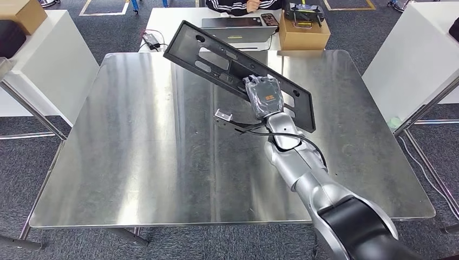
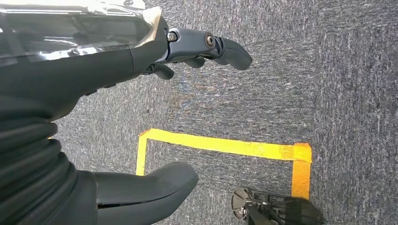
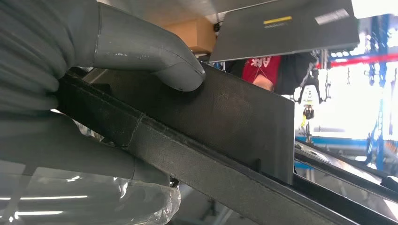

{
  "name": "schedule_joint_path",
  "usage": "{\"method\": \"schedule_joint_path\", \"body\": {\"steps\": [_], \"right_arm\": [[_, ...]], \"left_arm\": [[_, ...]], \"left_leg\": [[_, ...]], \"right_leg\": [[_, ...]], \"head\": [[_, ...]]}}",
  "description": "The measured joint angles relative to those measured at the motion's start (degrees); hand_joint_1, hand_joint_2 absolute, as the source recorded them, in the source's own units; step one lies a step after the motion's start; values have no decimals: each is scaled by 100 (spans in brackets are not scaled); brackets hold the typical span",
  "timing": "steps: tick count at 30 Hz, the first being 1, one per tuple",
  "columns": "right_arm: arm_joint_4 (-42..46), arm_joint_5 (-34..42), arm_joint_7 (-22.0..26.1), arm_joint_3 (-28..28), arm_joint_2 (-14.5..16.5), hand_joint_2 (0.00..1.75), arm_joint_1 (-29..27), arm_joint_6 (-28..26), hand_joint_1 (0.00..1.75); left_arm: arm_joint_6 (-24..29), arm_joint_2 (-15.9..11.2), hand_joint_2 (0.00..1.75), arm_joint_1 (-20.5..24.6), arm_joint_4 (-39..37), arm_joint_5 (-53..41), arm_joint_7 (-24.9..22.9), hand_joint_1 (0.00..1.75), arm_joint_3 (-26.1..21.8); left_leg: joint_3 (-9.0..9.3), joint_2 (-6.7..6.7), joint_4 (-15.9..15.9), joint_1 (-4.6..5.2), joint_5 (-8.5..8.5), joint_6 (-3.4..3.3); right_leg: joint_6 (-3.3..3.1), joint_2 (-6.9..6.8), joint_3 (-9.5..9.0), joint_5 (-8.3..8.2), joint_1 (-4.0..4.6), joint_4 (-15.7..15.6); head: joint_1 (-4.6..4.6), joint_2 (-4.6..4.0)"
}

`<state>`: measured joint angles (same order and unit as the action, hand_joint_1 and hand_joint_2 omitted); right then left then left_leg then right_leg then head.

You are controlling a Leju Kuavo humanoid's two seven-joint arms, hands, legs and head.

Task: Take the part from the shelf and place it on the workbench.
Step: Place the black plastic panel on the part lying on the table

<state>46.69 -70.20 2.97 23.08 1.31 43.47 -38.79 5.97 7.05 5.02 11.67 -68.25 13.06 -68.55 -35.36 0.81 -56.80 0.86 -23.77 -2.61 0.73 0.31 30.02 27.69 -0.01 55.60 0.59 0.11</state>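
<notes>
The part [image 1: 216, 59] is a long flat black plastic panel with several cut-outs, held tilted above the far middle of the shiny metal workbench [image 1: 135, 162]. My right hand [image 1: 263, 96] grips its long near edge, towards the panel's right end. In the right wrist view the thumb [image 3: 155, 61] presses on the dark panel face [image 3: 234, 117], with the rim running under the palm. My left hand [image 2: 187, 51] hangs over grey carpet with its fingers apart and nothing in it.
A laptop [image 1: 238, 30] and a cardboard box [image 1: 304, 30] sit on a white table just beyond the workbench, where a person [image 1: 243, 4] sits. White tables [image 1: 54, 59] flank both sides. Yellow floor tape [image 2: 220, 146] lies below my left hand.
</notes>
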Motion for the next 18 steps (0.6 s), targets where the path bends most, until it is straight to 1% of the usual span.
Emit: {"method": "schedule_joint_path", "body": {"steps": [4, 9, 14, 18], "right_arm": [[-1595, -888, -472, 266, 248, 175, 1000, 177, 175], [-2110, -970, -557, 345, 347, 175, 1259, 366, 175], [-2424, -781, -489, 334, 398, 175, 1366, 428, 175], [-2604, -564, -387, 252, 480, 0, 1375, 578, 0]], "left_arm": [[-19, 1, 175, 1, 0, 67, 16, 0, 22], [-52, -2, 175, 1, 0, 94, 22, 0, 22], [-68, -4, 175, 1, 0, 90, 30, 0, 22], [-111, -18, 175, 2, 0, 53, 27, 0, 24]], "left_leg": [[1, -1, -1, -9, 0, 0], [0, 0, -1, -14, 0, 0], [0, 0, -1, -13, 0, 0], [1, -1, -2, -13, 0, 0]], "right_leg": [[0, -1, -1, 0, 0, 4], [0, -2, 1, 1, 0, 3], [0, -2, 0, 1, 0, 3], [0, -2, -1, 0, 0, 3]], "head": [[0, 0], [0, 0], [0, 0], [0, 0]]}}
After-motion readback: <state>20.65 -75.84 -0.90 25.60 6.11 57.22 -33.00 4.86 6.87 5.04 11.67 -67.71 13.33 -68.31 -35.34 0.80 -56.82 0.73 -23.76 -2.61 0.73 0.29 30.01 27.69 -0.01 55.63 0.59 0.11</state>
